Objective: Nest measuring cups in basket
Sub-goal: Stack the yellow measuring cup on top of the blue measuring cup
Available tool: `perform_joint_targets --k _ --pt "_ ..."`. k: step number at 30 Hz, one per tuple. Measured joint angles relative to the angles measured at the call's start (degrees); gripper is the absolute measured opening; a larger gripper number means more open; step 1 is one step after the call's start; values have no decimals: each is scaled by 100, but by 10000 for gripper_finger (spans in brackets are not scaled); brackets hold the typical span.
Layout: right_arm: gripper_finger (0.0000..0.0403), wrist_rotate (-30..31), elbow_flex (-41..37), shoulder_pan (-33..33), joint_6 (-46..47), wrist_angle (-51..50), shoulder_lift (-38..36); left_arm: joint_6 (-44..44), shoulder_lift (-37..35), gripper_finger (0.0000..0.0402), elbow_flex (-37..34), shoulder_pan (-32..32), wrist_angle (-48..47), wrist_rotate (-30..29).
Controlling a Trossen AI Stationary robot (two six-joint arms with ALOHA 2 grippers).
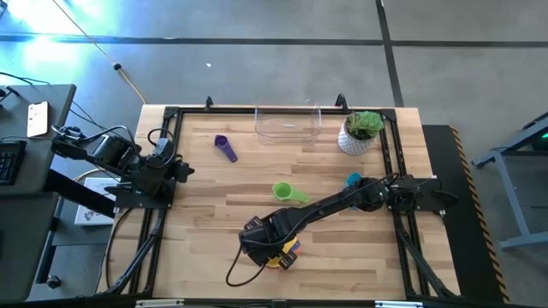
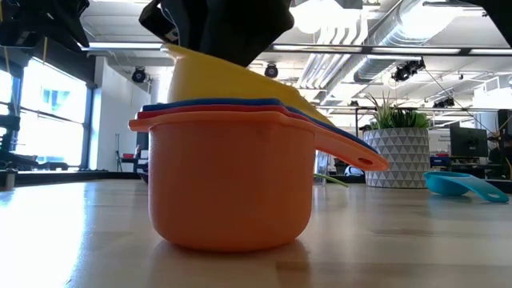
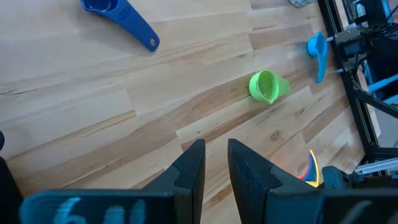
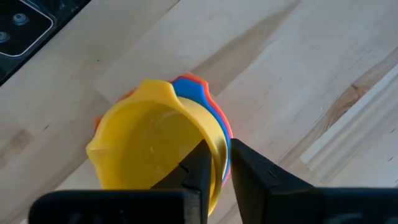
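High view, left to right: the left gripper (image 1: 181,169) waits over the table's left edge, and its wrist view shows the two fingers (image 3: 189,168) nearly together with nothing between them. Ahead of it lies the purple measuring cup (image 1: 225,147). The green measuring cup (image 1: 288,192) lies near mid-table, just beyond the right arm's forearm.

The right gripper (image 1: 264,242) is reached out to the near centre of the table, over the stack of nested cups (image 1: 286,251). In its wrist view the fingers (image 4: 200,163) are opening, loose around the rim of the yellow measuring cup (image 4: 146,143), one finger inside the bowl and one outside. The low view shows this yellow cup (image 2: 216,80) sitting tilted atop the stack, with the blue cup (image 2: 240,102) and red cup (image 2: 240,108) rims beneath it, all inside the orange measuring cup (image 2: 232,176), which rests on the wood.

The clear basket (image 1: 288,124) stands at the far edge, well apart from this gripper. Rightward, the teal measuring cup (image 1: 353,180) lies beside the arm, and the potted plant (image 1: 360,132) stands next to the basket.
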Motion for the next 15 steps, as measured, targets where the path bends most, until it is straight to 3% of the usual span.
perform_joint_targets --k 11,15 --pt "65 159 162 -2 215 -160 -11 -2 0 60 0 0 0 -1" --pt "64 296 243 -5 687 -323 -92 0 0 60 0 0 0 31"
